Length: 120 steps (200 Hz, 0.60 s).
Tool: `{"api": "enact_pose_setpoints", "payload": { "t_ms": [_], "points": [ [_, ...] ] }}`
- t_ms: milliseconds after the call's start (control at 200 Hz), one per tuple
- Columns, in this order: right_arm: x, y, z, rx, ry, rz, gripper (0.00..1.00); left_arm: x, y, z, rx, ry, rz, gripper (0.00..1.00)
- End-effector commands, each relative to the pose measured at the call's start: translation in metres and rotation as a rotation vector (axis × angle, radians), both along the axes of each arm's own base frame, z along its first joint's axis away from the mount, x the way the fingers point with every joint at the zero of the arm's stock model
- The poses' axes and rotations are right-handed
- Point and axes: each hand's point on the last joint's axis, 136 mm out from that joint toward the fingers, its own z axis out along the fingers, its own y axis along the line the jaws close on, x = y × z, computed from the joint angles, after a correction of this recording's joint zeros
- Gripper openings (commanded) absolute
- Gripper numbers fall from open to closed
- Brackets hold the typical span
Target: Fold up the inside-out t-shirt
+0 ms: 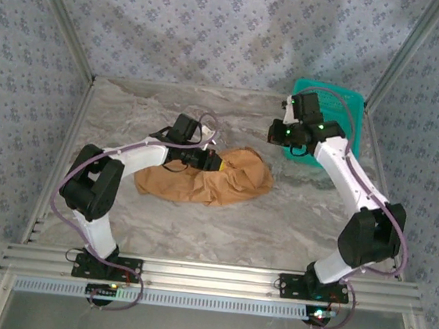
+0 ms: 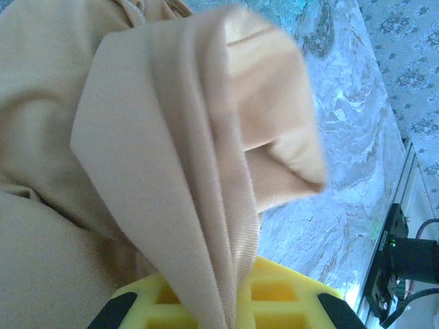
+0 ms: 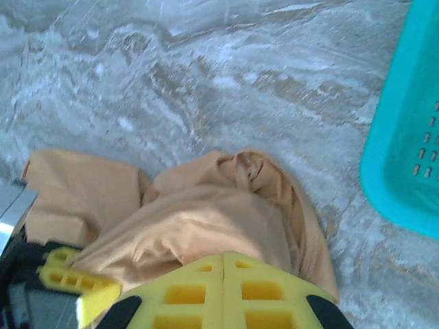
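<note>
- Lying crumpled mid-table on the marble table [image 1: 292, 219], the t-shirt [image 1: 202, 182] sits left of the teal basket [image 1: 349, 107].
- Left gripper [image 2: 226, 305] is clamped on a raised fold of the t-shirt.
- Right gripper [image 3: 224, 288] hangs beside the basket, fingers pressed together, holding nothing.

A grey marbled desk [image 1: 276, 225] carries a crumpled tan t-shirt [image 1: 233, 183] near its middle and a teal basket [image 1: 342, 107] in the far right corner.

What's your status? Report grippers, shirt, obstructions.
Left gripper shut on shirt. Right gripper shut, empty. Shirt crumpled mid-table, not folded. Basket far right, clear of shirt.
</note>
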Motion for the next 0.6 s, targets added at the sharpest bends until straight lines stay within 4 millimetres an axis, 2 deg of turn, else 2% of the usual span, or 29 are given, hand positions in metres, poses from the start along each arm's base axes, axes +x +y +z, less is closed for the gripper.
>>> {"api": "enact_pose_setpoints", "payload": {
  "t_ms": [0,65,130,160,255,345,370,470,540,595],
  "points": [
    [0.017,0.001,-0.053,0.009,0.108,0.006,0.0,-0.002,-0.012,0.032,-0.059,-0.04,-0.023,0.0],
    [0.023,-0.004,-0.08,-0.025,0.152,-0.031,0.0,-0.004,-0.018,0.038,-0.078,-0.042,-0.025,0.0],
    [0.013,0.001,-0.093,-0.04,0.184,-0.022,0.0,-0.007,-0.023,0.043,-0.086,-0.049,-0.032,0.0],
    [0.007,0.004,-0.094,-0.054,0.176,-0.018,0.0,-0.008,-0.026,0.044,-0.087,-0.052,-0.035,0.0],
    [-0.017,0.005,-0.089,-0.13,0.134,-0.016,0.16,-0.008,-0.029,0.045,-0.09,-0.046,-0.041,0.0],
    [-0.039,0.007,-0.071,-0.193,0.062,-0.009,0.22,-0.007,-0.029,0.046,-0.085,-0.048,-0.042,0.0],
    [-0.05,0.005,-0.078,-0.214,0.072,-0.004,0.24,-0.008,-0.029,0.045,-0.082,-0.046,-0.043,0.0],
    [-0.073,0.025,-0.075,-0.209,0.051,0.055,0.3,-0.008,-0.029,0.048,-0.08,-0.049,-0.045,0.0],
    [-0.079,0.033,-0.085,-0.259,0.061,0.077,0.38,-0.007,-0.029,0.05,-0.079,-0.053,-0.044,0.0],
    [-0.08,0.033,-0.096,-0.314,0.072,0.076,0.4,-0.007,-0.029,0.051,-0.078,-0.055,-0.044,0.0]
  ]
}}
